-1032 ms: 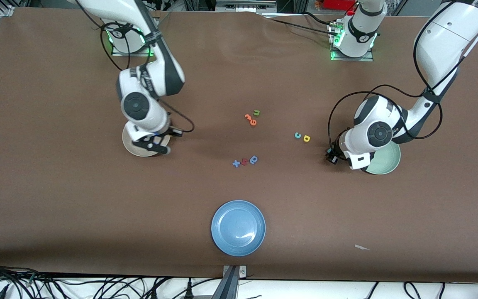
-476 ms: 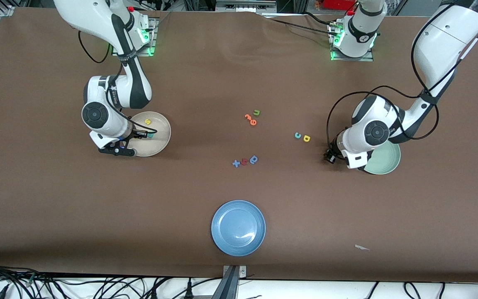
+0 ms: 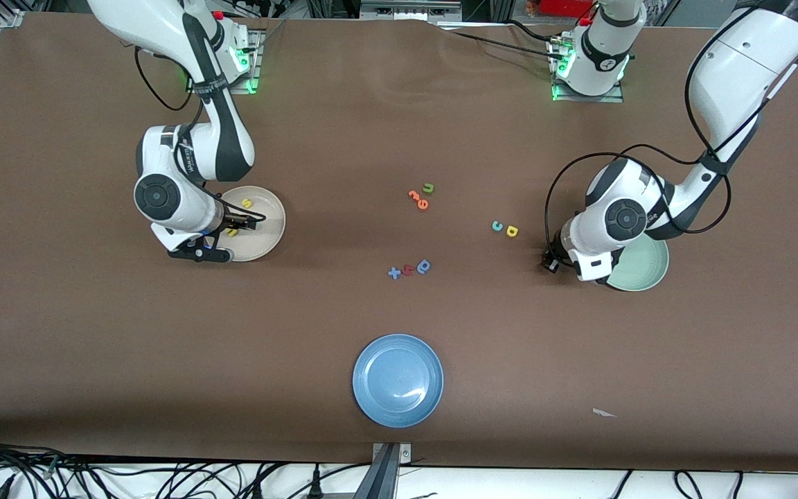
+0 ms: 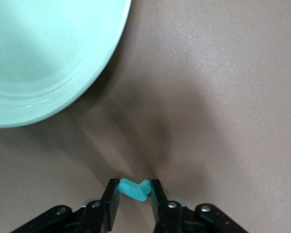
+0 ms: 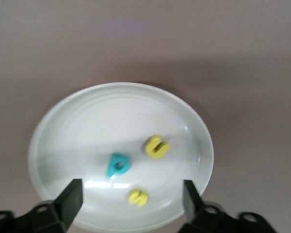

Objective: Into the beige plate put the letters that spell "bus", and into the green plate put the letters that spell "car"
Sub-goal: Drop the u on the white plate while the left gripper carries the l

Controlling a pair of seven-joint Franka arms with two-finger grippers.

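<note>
The beige plate (image 3: 267,232) (image 5: 77,131) holds a yellow "s" (image 3: 247,203) (image 5: 137,197), a yellow "u" (image 5: 156,146) and a teal "b" (image 5: 118,164). My right gripper (image 3: 233,225) (image 5: 132,188) hangs open over the plate's edge with nothing between its fingers. My left gripper (image 3: 582,267) (image 4: 134,194) is low over the table beside the green plate (image 3: 645,267) (image 4: 48,73), shut on a small teal "r" (image 4: 134,189). A teal "c" (image 3: 497,225) and a yellow "a" (image 3: 512,231) lie on the table, toward the middle from the green plate.
Two orange letters (image 3: 418,199) and a green "u" (image 3: 429,187) lie at mid-table. Nearer the camera sit a blue "x" (image 3: 394,273), a red letter (image 3: 407,269) and a blue rounded letter (image 3: 424,265). A blue plate (image 3: 397,380) stands near the front edge.
My right gripper opened, left the teal "b" in the beige plate and drew back to the plate's edge. My left gripper closed on the teal "r".
</note>
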